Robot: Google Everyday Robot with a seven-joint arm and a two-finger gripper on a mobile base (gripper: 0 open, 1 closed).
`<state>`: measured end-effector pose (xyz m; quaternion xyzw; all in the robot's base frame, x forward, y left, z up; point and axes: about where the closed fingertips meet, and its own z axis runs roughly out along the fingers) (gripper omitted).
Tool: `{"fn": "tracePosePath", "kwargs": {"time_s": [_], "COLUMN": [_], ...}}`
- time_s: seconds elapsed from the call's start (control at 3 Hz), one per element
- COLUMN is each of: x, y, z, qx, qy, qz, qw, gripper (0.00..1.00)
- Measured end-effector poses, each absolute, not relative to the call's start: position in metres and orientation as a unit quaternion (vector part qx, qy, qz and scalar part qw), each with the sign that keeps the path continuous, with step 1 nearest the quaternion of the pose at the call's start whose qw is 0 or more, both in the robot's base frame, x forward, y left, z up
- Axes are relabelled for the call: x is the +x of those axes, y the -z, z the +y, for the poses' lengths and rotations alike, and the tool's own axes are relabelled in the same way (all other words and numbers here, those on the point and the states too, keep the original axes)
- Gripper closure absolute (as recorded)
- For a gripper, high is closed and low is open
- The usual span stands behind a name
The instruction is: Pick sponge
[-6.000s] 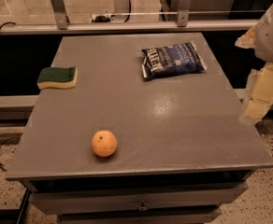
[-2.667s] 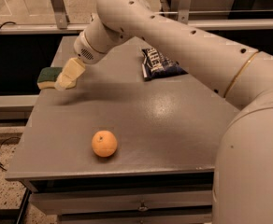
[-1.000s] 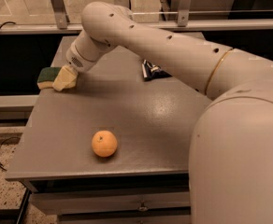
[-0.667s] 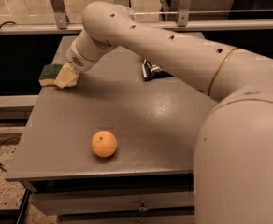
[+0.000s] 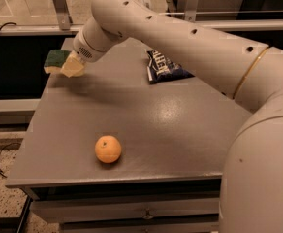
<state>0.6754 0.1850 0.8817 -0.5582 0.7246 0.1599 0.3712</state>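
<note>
Green-topped sponge (image 5: pixel 55 60) runs crosswise (claw (image 5: pixel 72 68) at its end).

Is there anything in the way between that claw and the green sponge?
Nothing visible. The gripper is right up against the right end of the sponge, at the far left corner of the table. The orange and the snack bag lie well away from both.

Grey flat-topped table (image 5: pixel 180 130), seen from its near edge. An orange (image 5: pixel 108 149) lies directly on it near the front left. A dark blue snack bag (image 5: pixel 165 68) lies flat towards the far side, well apart from the orange. At the far-left corner, the gripper (image 5: pixel 72 67) holds the sponge (image 5: pixel 56 60) just over the surface, with a shadow beneath.
</note>
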Motion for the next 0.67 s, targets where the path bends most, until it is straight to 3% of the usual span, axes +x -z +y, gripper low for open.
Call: {"fn": "tracePosePath", "kwargs": {"time_s": [0.67], "x": [0.671], "y": [-0.957], "z": [0.121], "qx": [-0.549], "qy": [-0.139], "qz": [0.689], "qw": [0.453], "gripper": [1.0]}}
